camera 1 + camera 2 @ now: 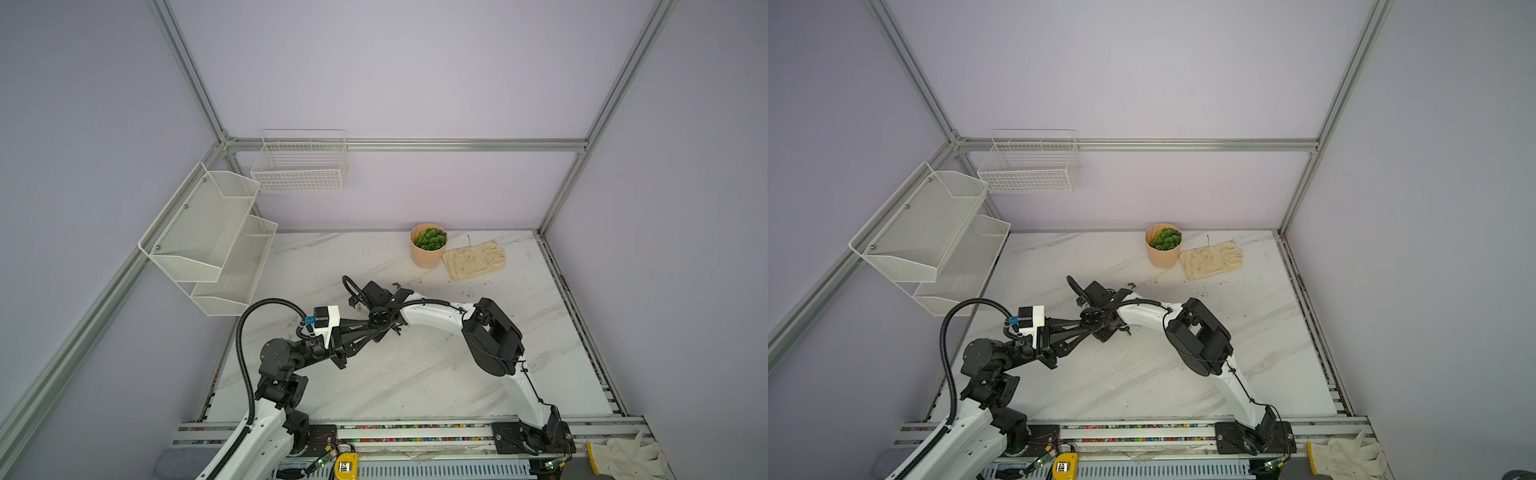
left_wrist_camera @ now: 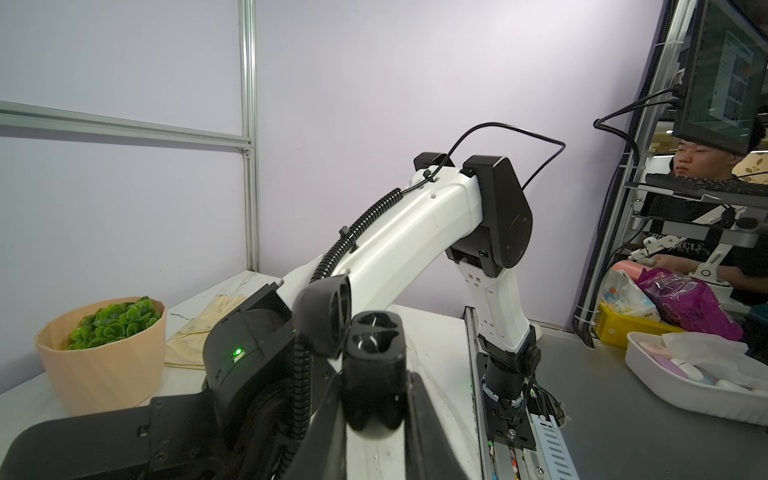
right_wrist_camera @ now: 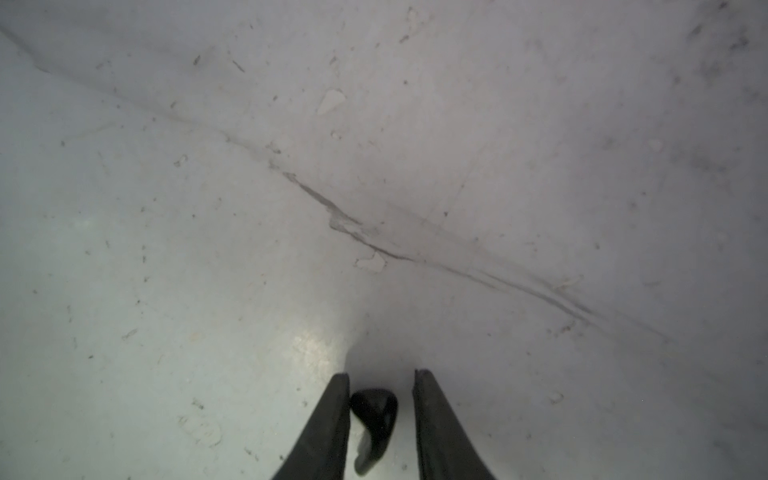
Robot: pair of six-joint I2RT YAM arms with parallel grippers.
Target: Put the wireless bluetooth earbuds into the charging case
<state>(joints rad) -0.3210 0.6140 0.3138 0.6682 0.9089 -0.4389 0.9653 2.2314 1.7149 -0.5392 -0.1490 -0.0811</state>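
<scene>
Left gripper [image 2: 374,388]: clamped on the black case [image 2: 374,361], one finger down each side. The lid [image 2: 324,316] was swung open and stood beside the body. Two sockets showed in the case's face. Both looked dark, and you could not tell whether anything sat in them.

Right gripper [image 3: 381,374]: pointed down at the table [image 3: 374,166], jaws apart. One black earbud [image 3: 374,415] lay on the marble between them. It touched one finger, and there was a clear gap to the other. It was not gripped.

In both top views, taking 12 o'clock as the far wall:
- The case [image 1: 379,318] sat just left of table centre, where your two wrists met.
- The right wrist stood at 12 o'clock of the case and covered its own jaws and the earbud.
- The left arm reached in from 8 o'clock and the right arm from 4 o'clock.
- A pot [image 1: 428,255] of green leaves stood at 1 o'clock from the case, well apart from it.
- A glove [image 1: 473,259] lay just beside the pot, at its 3 o'clock.
- A few small dark bits lay on the table near the wrists, too small to name.
</scene>
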